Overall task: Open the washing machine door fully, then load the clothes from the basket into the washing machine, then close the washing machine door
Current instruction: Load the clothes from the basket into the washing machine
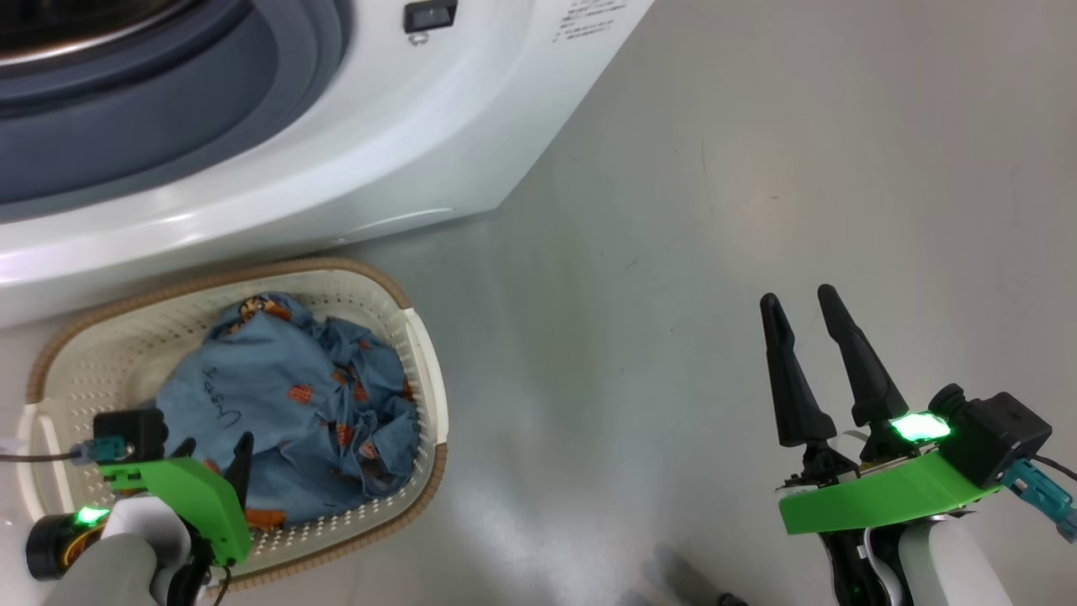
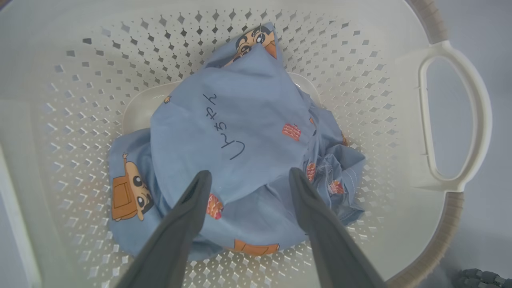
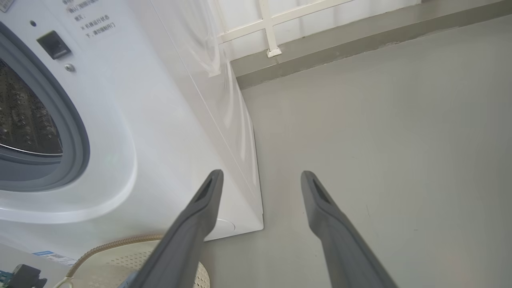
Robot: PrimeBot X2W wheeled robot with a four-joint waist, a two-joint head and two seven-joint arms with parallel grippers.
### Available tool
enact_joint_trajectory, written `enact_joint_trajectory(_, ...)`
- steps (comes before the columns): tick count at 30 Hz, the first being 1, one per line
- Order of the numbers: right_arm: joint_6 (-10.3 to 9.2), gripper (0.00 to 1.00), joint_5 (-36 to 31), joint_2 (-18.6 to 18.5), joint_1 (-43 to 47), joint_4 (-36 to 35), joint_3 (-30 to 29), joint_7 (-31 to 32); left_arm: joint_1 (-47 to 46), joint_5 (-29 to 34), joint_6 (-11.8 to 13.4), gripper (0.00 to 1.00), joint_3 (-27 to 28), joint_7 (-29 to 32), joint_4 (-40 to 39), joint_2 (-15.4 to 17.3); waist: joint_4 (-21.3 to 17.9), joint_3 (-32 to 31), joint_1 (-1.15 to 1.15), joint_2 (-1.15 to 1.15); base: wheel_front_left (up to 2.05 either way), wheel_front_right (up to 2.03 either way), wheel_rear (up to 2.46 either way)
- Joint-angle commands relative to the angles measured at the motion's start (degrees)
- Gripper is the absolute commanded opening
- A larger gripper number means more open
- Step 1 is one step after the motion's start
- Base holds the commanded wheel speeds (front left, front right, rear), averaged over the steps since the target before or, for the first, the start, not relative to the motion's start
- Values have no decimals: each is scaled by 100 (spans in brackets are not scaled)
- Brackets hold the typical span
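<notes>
The clothes (image 2: pixel 240 160) lie bunched in 1 crumpled heap on the bottom of the basket (image 2: pixel 100 72), which sits on the floor (image 1: pixel 715 210) close against the front of the washing machine (image 1: pixel 336 168). I judge them light, limp and slack, likely to drape and trail, so I would bite into the raised fold at the heap's middle, not a loose edge. My left gripper (image 2: pixel 250 175) points steeply down into the basket with its 2 fingers spread wide over the fabric, pinching nothing. I cannot tell whether the tips touch. My right gripper (image 1: pixel 798 295) hangs well apart over the floor, spread and empty.
</notes>
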Motion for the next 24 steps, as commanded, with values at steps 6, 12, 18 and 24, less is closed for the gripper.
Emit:
enact_joint_trajectory(6, 17, 100, -90, -56, -33, -176, 139, -68, -188, -157, -14, 100, -8, -47, 172, 183, -48, 206, 0, 0, 0, 0, 0)
enact_joint_trajectory(12, 17, 100, -157, -56, -66, -239, 144, -68, -419, -222, -14, 100, -144, -45, 332, 226, -61, 466, 0, 0, 0, 0, 0)
enact_joint_trajectory(18, 17, 100, -212, -56, -118, -348, 145, -68, -732, -203, -14, 100, -266, -11, 559, 303, -62, 764, 0, 0, 0, 0, 0)
enact_joint_trajectory(24, 17, 100, -225, -56, -154, -410, 143, -68, -994, -101, -14, 100, -364, -61, 812, 358, -47, 941, 0, 0, 0, 0, 0)
